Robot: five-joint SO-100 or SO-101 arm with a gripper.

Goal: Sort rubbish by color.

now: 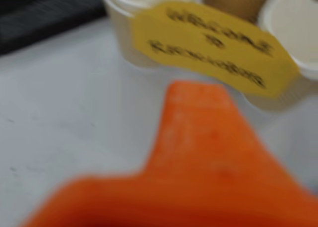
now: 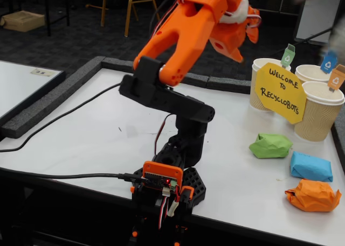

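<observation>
Three crumpled paper wads lie on the white table (image 2: 97,127) at the right in the fixed view: a green one (image 2: 270,145), a blue one (image 2: 310,166) and an orange one (image 2: 314,195) nearest the front edge. My orange gripper (image 2: 243,39) is raised high above the table, left of the cups and well clear of the wads. It holds nothing that I can see. In the blurred wrist view only one orange finger (image 1: 198,137) shows, pointing toward the yellow sign (image 1: 213,45). The wads are out of the wrist view.
Three ribbed beige paper cups (image 2: 318,117) with coloured tags stand at the back right, behind the yellow "Welcome to Recyclobots" sign (image 2: 280,92). The arm's base (image 2: 167,184) is clamped at the front edge. Black foam edging (image 2: 54,98) borders the table; cables run left.
</observation>
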